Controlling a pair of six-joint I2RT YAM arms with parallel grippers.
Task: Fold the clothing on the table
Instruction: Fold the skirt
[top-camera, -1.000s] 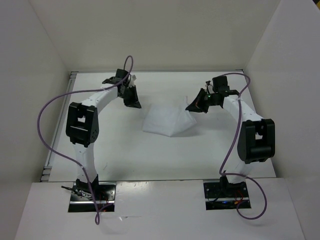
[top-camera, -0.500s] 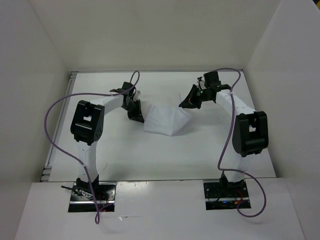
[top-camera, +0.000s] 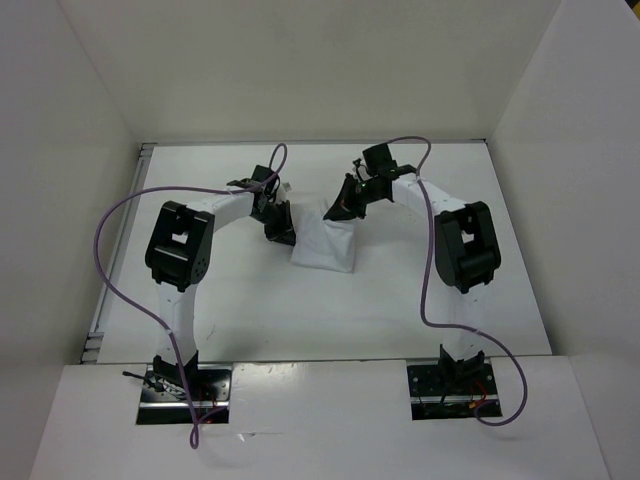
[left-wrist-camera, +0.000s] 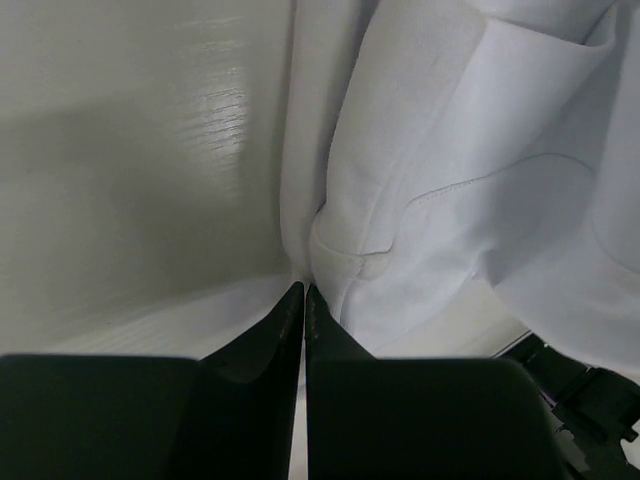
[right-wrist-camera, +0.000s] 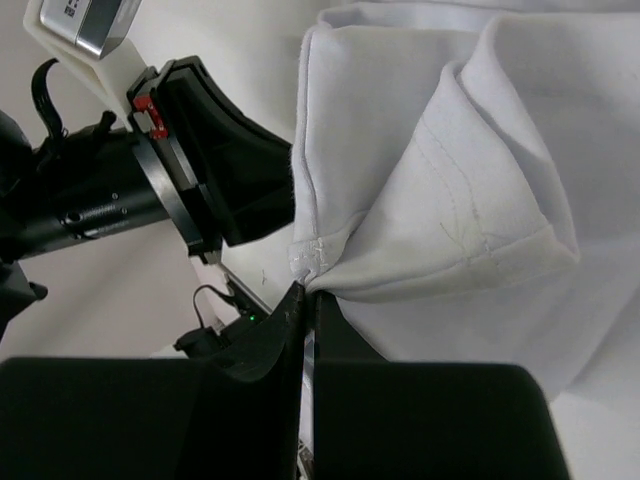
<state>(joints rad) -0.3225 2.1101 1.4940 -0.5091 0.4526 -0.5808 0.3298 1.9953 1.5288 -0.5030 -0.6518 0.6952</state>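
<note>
The white worktop (top-camera: 400, 300) carries one thing, the clothing (top-camera: 325, 248). It lies a little beyond the middle, between the heads of the two arms. The left arm (top-camera: 180, 250) and the right arm (top-camera: 460, 245) both reach inward and almost meet over it, probably to bring one side of the cloth over onto the other.

The clothing is a plain white bundle, narrow and bunched, with its far part raised toward the arms and its near part resting flat. It is soft and thin, and it hangs in loose rolls with no crisp crease, so I judge the fold well under way but unfinished.

The left jaws are closed, pinching the cloth's left edge low against the worktop, which pins that side. The right jaws are closed on a stitched corner at the upper right and hold it just above the rest, already carrying it across.

The left wrist view shows a hemmed fold with a line of stitching. The right wrist view shows a doubled seam where the corner bunches.
</note>
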